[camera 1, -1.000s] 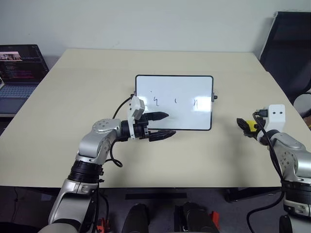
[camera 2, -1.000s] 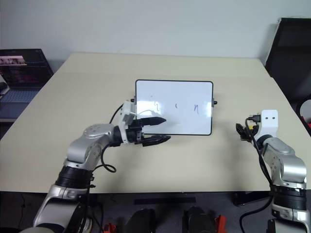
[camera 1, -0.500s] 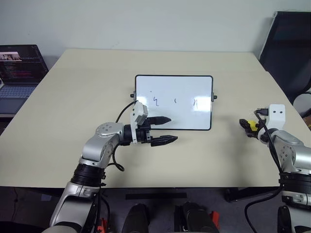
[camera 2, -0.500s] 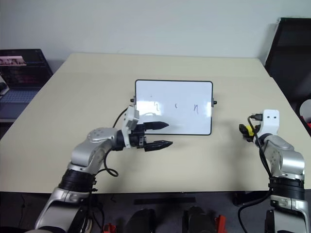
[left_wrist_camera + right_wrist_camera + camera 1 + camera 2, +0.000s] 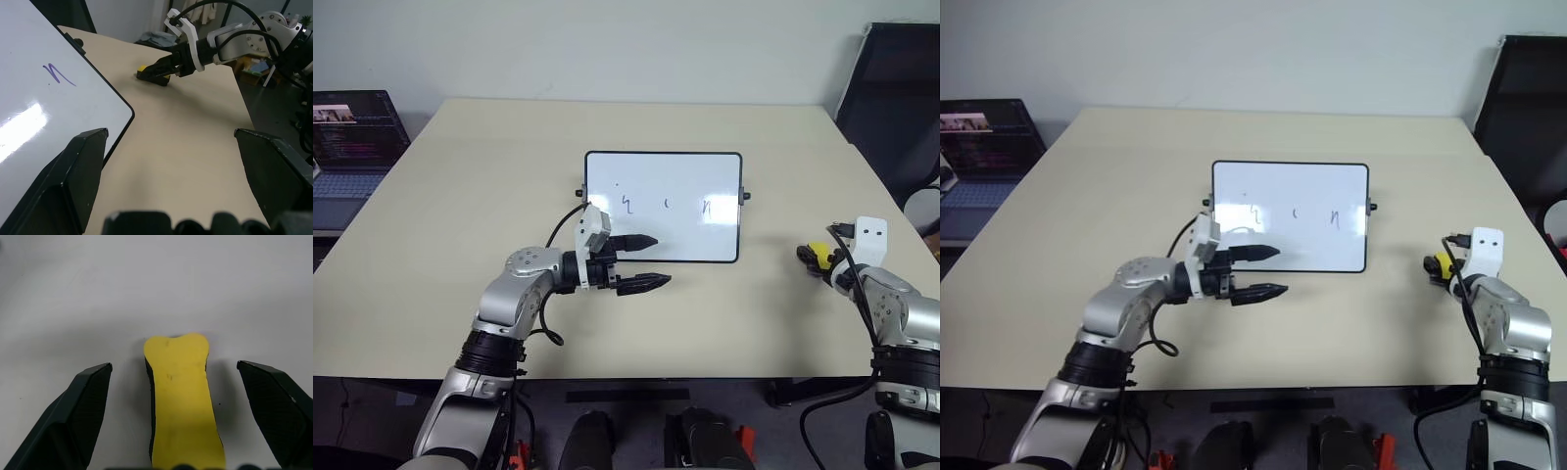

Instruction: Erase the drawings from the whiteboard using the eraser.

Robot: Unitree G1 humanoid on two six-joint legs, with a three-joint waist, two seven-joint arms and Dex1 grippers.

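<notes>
whiteboard [image 5: 664,206]: 1, with 3 drawings [image 5: 668,204]. eraser [image 5: 182,396]: 1, between spread right claw [image 5: 178,416]. left claw [image 5: 644,261] apart.

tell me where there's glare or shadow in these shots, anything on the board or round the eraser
Left wrist view: a bright streak of glare lies on the whiteboard, beside the nearest drawing, which stays readable. Right wrist view: the eraser casts a soft grey shadow on the table. Left eye view: uneven light, with bright glare near the whiteboard's left and right edges.
</notes>
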